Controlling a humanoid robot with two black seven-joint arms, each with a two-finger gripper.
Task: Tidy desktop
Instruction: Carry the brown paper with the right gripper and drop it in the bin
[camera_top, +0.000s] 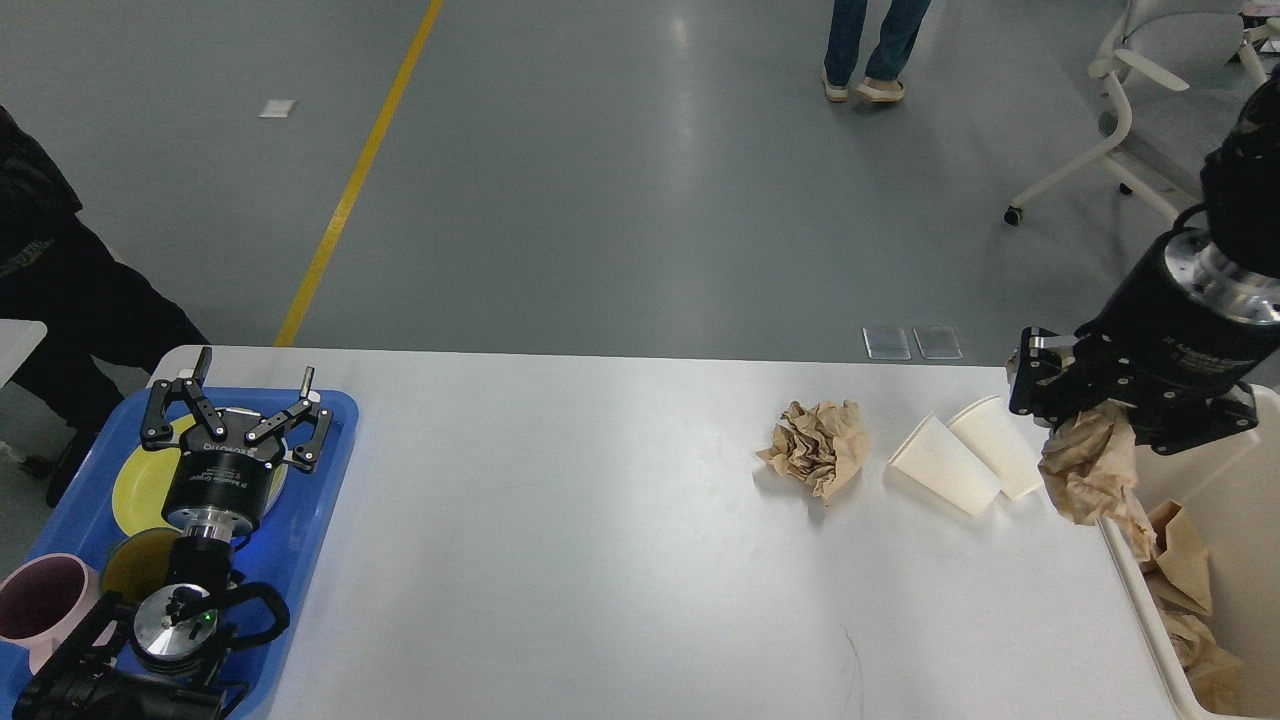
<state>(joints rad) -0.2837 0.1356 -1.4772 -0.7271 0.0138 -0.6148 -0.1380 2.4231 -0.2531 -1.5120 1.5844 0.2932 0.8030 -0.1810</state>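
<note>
Blue tray (320, 500) holds yellow plate (135, 485), pink cup (40, 600); left pincer (250, 385) spread; right pincer (1085, 415) clamps brown paper (1090, 470) at bin (1140, 590)

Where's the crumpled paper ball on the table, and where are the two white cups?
crumpled paper ball (818, 446), head view, on its wrinkled middle.
left white cup (944, 466), head view, on its side wall.
right white cup (1003, 446), head view, on its side wall.

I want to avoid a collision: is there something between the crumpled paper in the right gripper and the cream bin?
Nothing visible. The right gripper holds brown crumpled paper hanging at the cream bin rim, more paper already inside. The two paper cups lie to its left on the desktop, outside the path.
</note>
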